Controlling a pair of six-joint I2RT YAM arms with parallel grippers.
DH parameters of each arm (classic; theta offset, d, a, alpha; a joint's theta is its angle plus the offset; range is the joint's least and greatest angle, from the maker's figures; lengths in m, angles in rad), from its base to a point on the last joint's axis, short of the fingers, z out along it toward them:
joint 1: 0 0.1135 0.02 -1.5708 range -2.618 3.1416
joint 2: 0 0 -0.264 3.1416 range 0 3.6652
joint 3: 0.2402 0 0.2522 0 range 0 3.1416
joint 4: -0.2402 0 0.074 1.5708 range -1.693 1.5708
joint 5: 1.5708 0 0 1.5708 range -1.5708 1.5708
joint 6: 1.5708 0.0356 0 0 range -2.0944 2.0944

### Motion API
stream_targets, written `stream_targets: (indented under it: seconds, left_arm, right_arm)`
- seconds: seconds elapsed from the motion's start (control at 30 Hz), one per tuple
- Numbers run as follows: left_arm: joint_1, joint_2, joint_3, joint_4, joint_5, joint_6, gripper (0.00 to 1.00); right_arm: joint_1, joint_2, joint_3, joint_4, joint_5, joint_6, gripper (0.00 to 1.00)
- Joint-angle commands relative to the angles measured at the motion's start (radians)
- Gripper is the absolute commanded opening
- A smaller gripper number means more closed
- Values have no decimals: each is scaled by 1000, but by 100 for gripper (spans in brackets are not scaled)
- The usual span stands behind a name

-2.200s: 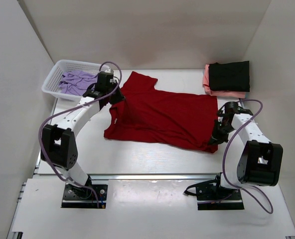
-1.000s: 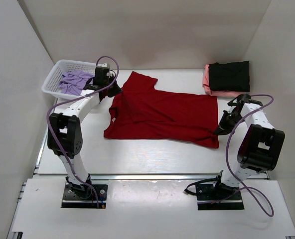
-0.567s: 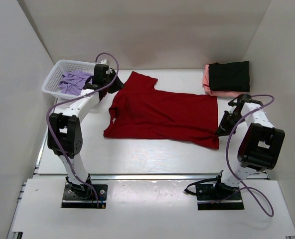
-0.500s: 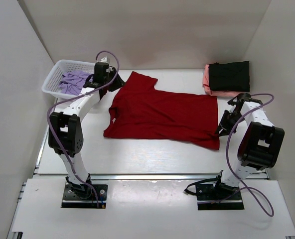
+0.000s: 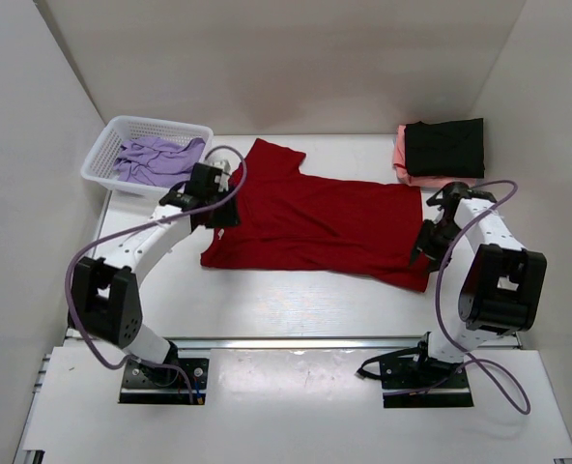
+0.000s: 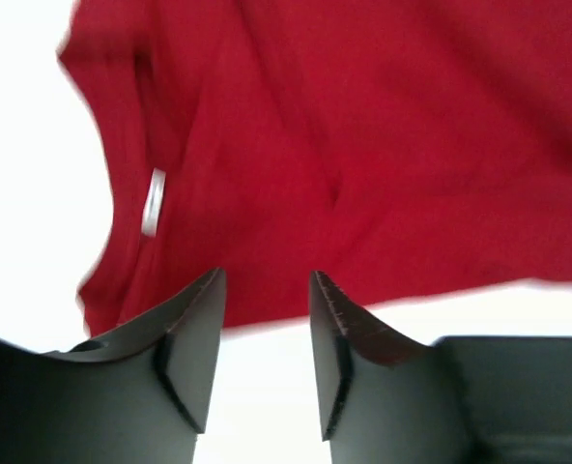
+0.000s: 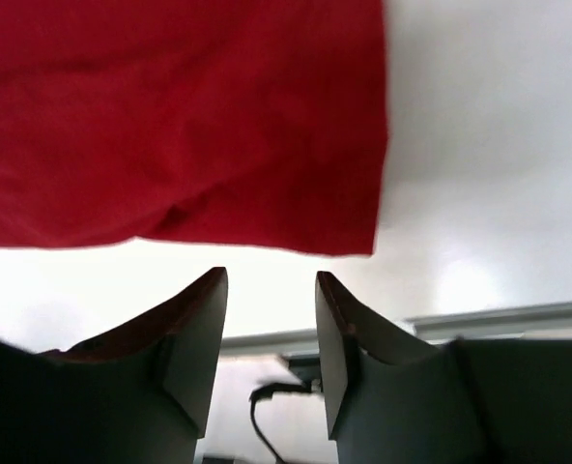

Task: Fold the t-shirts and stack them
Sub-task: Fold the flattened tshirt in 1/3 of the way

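Red t-shirt (image 5: 315,227) flat on tabletop (image 5: 267,300) | left end effector (image 6: 267,280) spread, empty, over collar end | right end effector (image 7: 271,280) spread, empty, over hem corner

In the top view, the left gripper (image 5: 220,209) covers the red shirt (image 5: 315,227) around its collar, and the right gripper (image 5: 424,247) hides part of its hem. The pink shirt (image 5: 400,155) lies mostly buried under the black shirt (image 5: 445,147). Both wrist views crop the red shirt at their edges, and its white label (image 6: 152,201) is too blurred to read.
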Motion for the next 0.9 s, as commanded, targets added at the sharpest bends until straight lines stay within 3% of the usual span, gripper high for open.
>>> stream_targets:
  seconds: [0.0, 0.1, 0.23, 0.47, 0.67, 0.7, 0.73, 0.77, 0.8, 0.87]
  left_arm:
    - [-2, -85, -102, -104, -35, 57, 52]
    - [6, -103, -180, -84, -61, 42, 60]
    - [5, -84, -236, -31, -125, 31, 61]
    - [2, 8, -251, 41, -163, 1, 57]
    - [-9, 64, -288, 85, -171, -10, 60]
    - [-20, 62, -303, 90, -167, -7, 55]
    - [-28, 67, -314, 93, -156, -7, 53]
    - [-28, 71, -316, 110, -147, -10, 42]
    - [-35, 68, -325, 111, -147, -7, 20]
    - [-43, 76, -332, 88, -128, -30, 4]
  right_arm:
    - [31, -40, -37, -27, 22, 44, 40]
    - [32, -48, -72, -10, 42, 56, 47]
    - [22, -60, -121, 38, 54, 80, 51]
    - [31, 19, -149, 99, 85, 96, 48]
    - [11, 78, -135, 125, 87, 76, 46]
    - [14, 84, -132, 130, 84, 66, 45]
    - [17, 97, -140, 128, 82, 67, 36]
    - [17, 99, -137, 125, 65, 49, 7]
    - [11, 111, -138, 121, 54, 43, 0]
    - [0, 131, -119, 102, 62, 17, 0]
